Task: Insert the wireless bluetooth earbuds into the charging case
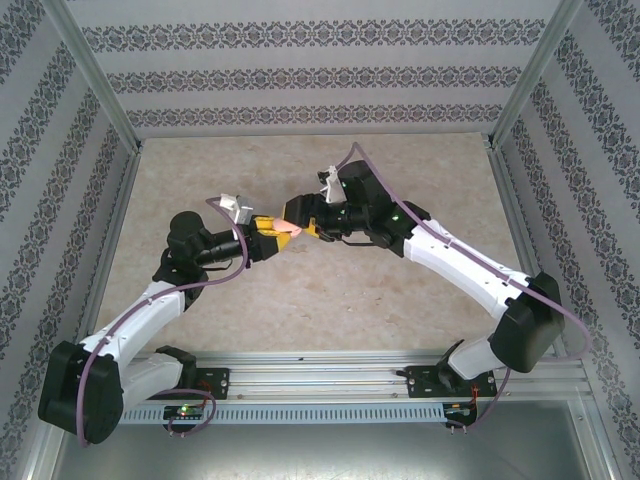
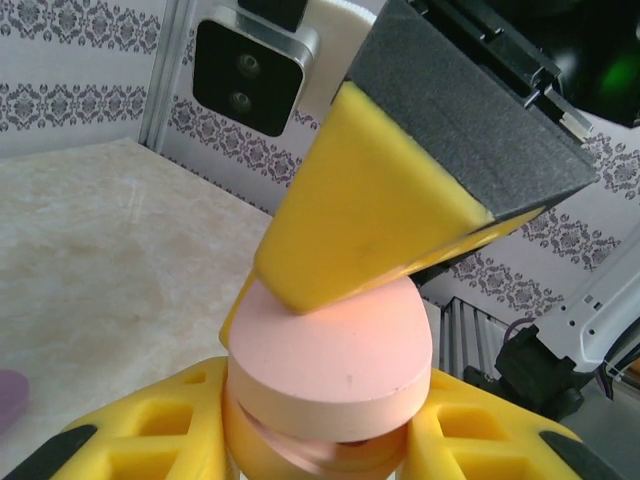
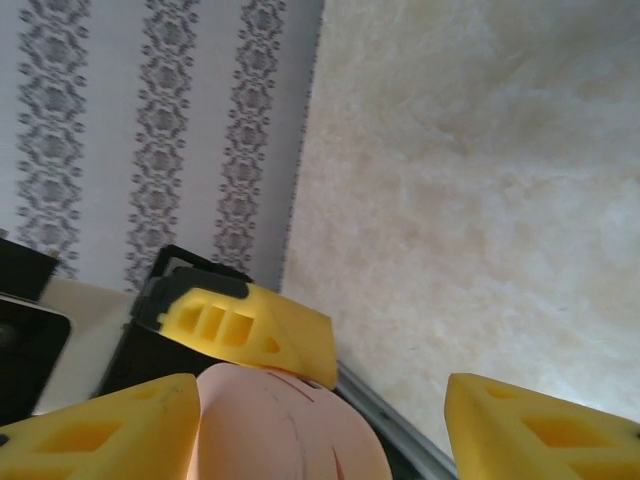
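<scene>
Charging case [image 2: 330, 350], a salmon-pink oval, is clamped in left gripper [image 2: 320, 445] jaws; right gripper [image 3: 320, 425] jaws gape, one touching its top.

Colours only, from my feeds.

- Case [image 2: 330, 350]: salmon-pink, faint dark markings.
- Left gripper [image 1: 272, 237]: bright yellow fingers [image 2: 150, 425] with black bases.
- Right gripper [image 1: 300, 218]: the same yellow, backed with dark grey.
- Table [image 1: 330, 290]: cream-beige with faint marbled mottling.
- Walls [image 1: 300, 80]: pale lavender and white stripes carrying dark damask bands.
- Left arm [image 1: 140, 320] and right arm [image 1: 470, 265]: white links, black joints.
- Cable [image 1: 82, 400]: purple.
- Light [image 1: 397, 213] on the right arm: green.
- Purple sliver [image 2: 8, 395] at my left wrist view's edge.
</scene>
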